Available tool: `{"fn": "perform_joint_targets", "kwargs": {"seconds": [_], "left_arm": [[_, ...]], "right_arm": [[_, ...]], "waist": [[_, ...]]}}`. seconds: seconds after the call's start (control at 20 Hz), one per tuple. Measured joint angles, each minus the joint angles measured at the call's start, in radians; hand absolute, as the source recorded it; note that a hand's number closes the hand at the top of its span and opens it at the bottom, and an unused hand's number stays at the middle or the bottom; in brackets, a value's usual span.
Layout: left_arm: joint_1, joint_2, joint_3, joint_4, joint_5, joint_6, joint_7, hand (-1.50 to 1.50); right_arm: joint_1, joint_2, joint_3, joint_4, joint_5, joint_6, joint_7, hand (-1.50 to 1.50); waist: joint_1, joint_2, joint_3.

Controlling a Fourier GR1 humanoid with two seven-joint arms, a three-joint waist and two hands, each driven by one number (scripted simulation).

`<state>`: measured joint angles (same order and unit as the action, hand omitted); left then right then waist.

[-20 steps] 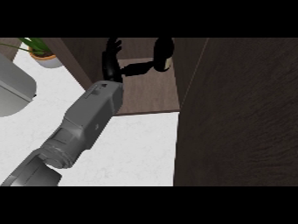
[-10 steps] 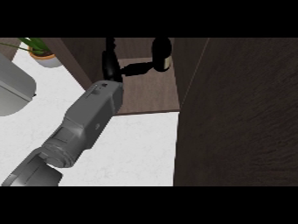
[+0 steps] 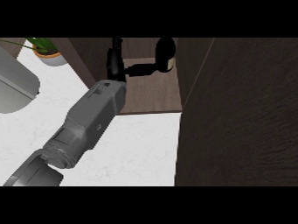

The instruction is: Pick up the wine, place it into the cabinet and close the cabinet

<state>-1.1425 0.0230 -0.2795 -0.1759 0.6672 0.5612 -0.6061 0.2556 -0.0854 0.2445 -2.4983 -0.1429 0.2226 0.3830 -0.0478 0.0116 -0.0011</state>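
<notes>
Left hand: left hand is up inside the cabinet opening. Its fingers are straight and it is not closed on anything. The thumb is stretched sideways to the low part of the bottle; whether it touches or falls just short, cannot tell.
Right hand: not seen.
Wine: wine bottle stands upright on the cabinet shelf, towards the shelf's back right corner and close to the side wall.
Cabinet door: cabinet door is open, a dark panel along the right side, its edge out over the counter.
Forearm: forearm crosses the shelf's front edge.
Stage (judged): wine is in; withdrawal and door closing are left.
Risk 1: thumb drags the bottle's base on the way out, so it tips or slides to the front edge.
Risk 2: door is swung while the forearm crosses the front edge, so the arm is caught.
Risk 3: bottle too near the front, so the door strikes it. Depth here is hard to judge.
Nearby: potted plant at the counter's far left, well apart.
</notes>
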Motion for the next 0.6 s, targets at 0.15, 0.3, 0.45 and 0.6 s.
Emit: {"fn": "perform_joint_targets", "kwargs": {"seconds": [0.15, 0.3, 0.45, 0.6], "left_arm": [[0.022, -0.007, 0.011, -0.042, 0.004, -0.035, -0.026, -1.5], [0.044, -0.012, 0.015, -0.096, 0.001, -0.054, -0.048, -1.5], [0.078, -0.013, 0.01, -0.162, -0.005, -0.069, -0.043, -1.5], [0.115, -0.012, 0.003, -0.228, -0.011, -0.072, -0.033, -1.5]], "right_arm": [[0.024, 0.004, 0.011, -0.005, 0.003, -0.001, -0.013, -1.5], [0.015, 0.004, 0.001, -0.006, 0.005, -0.01, -0.006, -1.5], [0.035, 0.002, 0.005, -0.009, 0.008, -0.011, -0.011, -1.5], [0.031, 0.003, 0.009, -0.01, 0.011, -0.018, -0.006, -1.5]], "waist": [[0.011, -0.006, 0.0], [0.025, -0.012, 0.001], [0.036, -0.017, 0.001], [0.044, -0.019, 0.001]]}}
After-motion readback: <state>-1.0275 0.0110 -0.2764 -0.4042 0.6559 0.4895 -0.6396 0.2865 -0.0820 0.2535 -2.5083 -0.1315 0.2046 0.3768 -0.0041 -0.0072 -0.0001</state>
